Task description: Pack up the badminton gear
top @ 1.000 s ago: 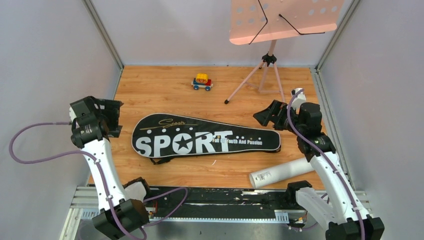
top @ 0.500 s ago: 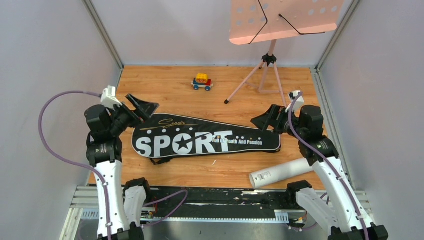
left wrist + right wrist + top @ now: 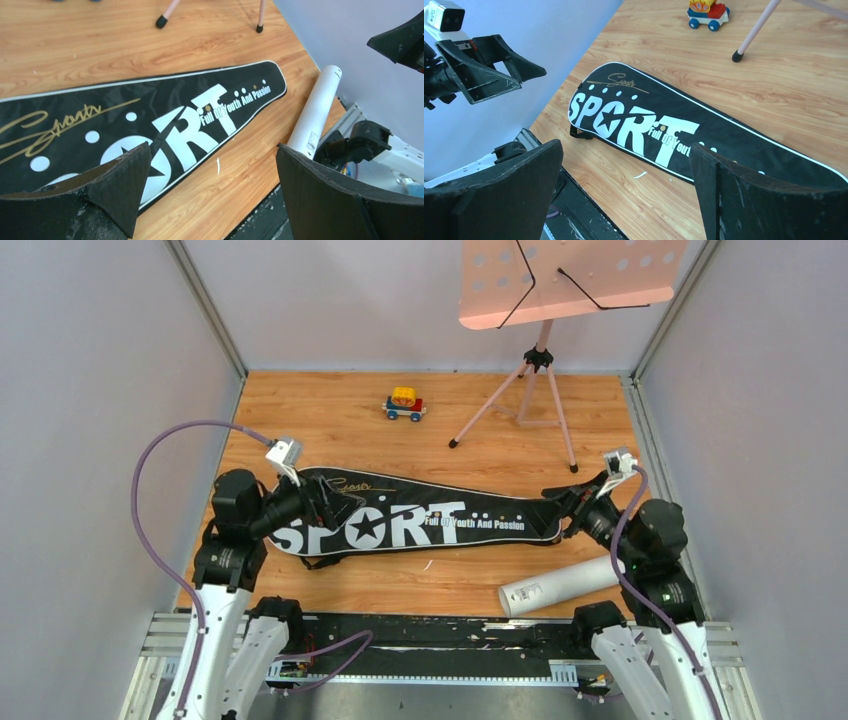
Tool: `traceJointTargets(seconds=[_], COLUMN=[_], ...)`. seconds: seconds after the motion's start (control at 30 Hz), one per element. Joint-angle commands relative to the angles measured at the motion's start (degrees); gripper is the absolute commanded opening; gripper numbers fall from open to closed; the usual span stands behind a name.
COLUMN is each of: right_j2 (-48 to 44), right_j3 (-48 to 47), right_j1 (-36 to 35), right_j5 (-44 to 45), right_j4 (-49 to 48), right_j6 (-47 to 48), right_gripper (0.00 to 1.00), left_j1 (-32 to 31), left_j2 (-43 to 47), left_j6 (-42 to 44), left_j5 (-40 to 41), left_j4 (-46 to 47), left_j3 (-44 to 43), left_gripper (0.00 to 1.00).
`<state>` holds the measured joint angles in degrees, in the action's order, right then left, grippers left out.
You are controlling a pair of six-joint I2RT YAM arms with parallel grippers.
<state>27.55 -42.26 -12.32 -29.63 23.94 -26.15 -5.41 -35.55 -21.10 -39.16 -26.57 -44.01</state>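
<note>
The long black bag [image 3: 410, 520] lettered SPORT lies flat across the middle of the wooden table. Its wide end points left and its narrow end right. A white tube [image 3: 560, 585] lies on its side in front of the narrow end. My left gripper [image 3: 335, 505] hovers open over the bag's wide end and holds nothing. In the left wrist view the bag [image 3: 125, 130] and the tube [image 3: 317, 117] lie beyond my open left gripper [image 3: 213, 150]. My right gripper [image 3: 562, 508] stands open at the narrow end. In the right wrist view the bag [image 3: 684, 125] lies past my empty right gripper [image 3: 626, 147].
A small red-yellow-blue toy car [image 3: 405, 405] sits at the back of the table. The pink music stand [image 3: 545, 360] stands at the back right, one tripod foot [image 3: 737, 56] near the bag. A thin white sliver [image 3: 428, 564] lies in front of the bag. Grey walls close both sides.
My left arm has swung in from the left wall and now reaches over the bag's wide end. My right arm has risen a little at the bag's narrow tip. Both grippers stay open.
</note>
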Motion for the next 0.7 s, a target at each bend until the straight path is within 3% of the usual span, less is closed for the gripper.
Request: traceJointTargets(seconds=[0.0, 0.2, 0.67], right_j2=[-6.06, -10.06, -7.4], right_j3=[2.29, 2.97, 2.15], right_j1=[-0.18, -0.2, -0.21], right_j5=[0.42, -0.95, -1.71], right_j4=[-0.76, -0.89, -0.75], right_j6=[0.43, -0.86, -2.24], right_gripper=[1.0, 1.0, 1.0], left_j1=[-0.3, -0.3, -0.3], left_j2=[6.84, 14.69, 9.81], left_j6=[3.31, 1.39, 1.89], left_j5=[-1.96, -1.46, -1.78], left_j4=[5.77, 9.52, 7.18], left_j3=[0.72, 3.84, 3.52], left_gripper=[1.0, 1.0, 1.0])
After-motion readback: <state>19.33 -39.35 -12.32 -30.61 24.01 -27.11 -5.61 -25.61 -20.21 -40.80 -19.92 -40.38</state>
